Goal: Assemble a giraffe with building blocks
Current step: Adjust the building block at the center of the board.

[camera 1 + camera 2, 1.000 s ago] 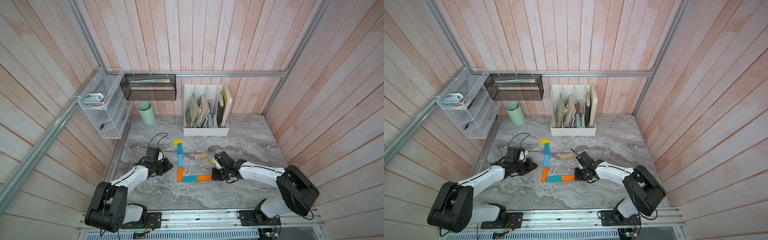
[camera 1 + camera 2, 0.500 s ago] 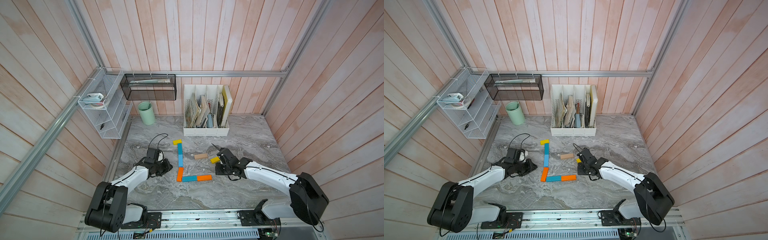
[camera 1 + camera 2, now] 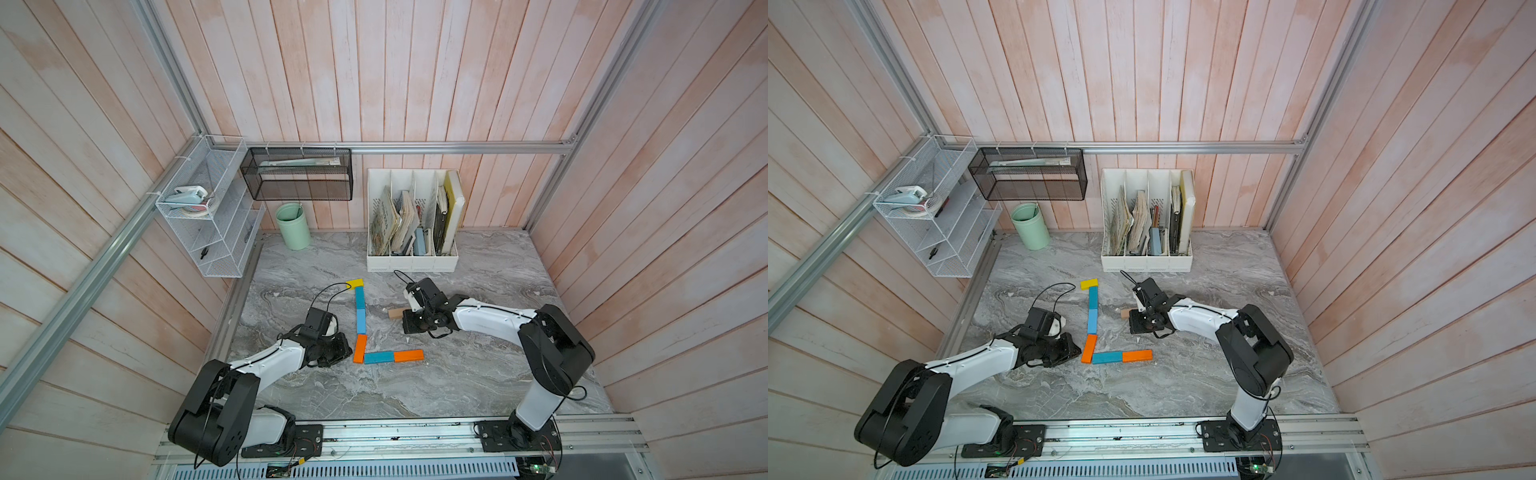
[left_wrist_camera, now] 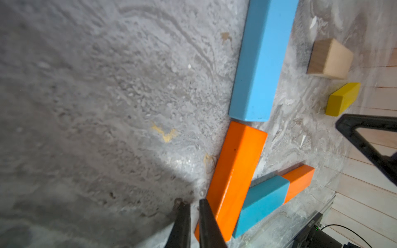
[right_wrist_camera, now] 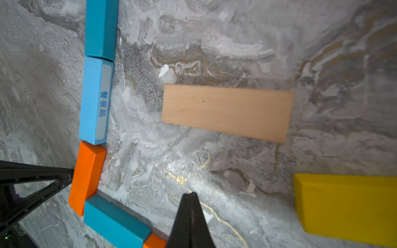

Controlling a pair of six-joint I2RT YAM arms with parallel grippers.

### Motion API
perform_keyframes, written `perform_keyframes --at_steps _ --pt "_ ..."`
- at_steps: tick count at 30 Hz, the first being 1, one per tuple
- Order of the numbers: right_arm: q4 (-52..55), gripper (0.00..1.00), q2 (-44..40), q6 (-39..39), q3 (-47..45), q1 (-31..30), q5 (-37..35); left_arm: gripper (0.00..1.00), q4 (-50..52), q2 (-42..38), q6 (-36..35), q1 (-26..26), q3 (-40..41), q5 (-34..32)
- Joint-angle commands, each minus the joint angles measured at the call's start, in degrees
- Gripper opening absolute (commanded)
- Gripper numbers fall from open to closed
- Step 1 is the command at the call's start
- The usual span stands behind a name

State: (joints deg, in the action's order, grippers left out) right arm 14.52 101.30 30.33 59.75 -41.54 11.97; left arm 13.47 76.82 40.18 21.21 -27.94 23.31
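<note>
Between left gripper (image 4: 192, 207) and right gripper (image 5: 190, 196): giraffe (image 3: 360, 320), an L of neck and body so far. Left: nearly clenched, empty, tips just beside orange block (image 4: 234, 178). Right: clenched tight, empty; tan block (image 5: 227, 111) ahead of it, yellow block (image 5: 343, 206) to one side.
</note>
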Motion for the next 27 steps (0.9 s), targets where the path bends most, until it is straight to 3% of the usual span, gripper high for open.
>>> perform_keyframes --at_steps 1,27 --pt "-1.3 0.00 1.6 -0.4 2.3 -0.8 3.6 0.14 0.0 -0.1 0.5 0.6 1.2 -1.4" --pt "-4.8 0.00 10.4 1.8 7.8 -6.3 10.4 0.14 1.4 -3.9 1.6 1.8 4.2 -0.6"
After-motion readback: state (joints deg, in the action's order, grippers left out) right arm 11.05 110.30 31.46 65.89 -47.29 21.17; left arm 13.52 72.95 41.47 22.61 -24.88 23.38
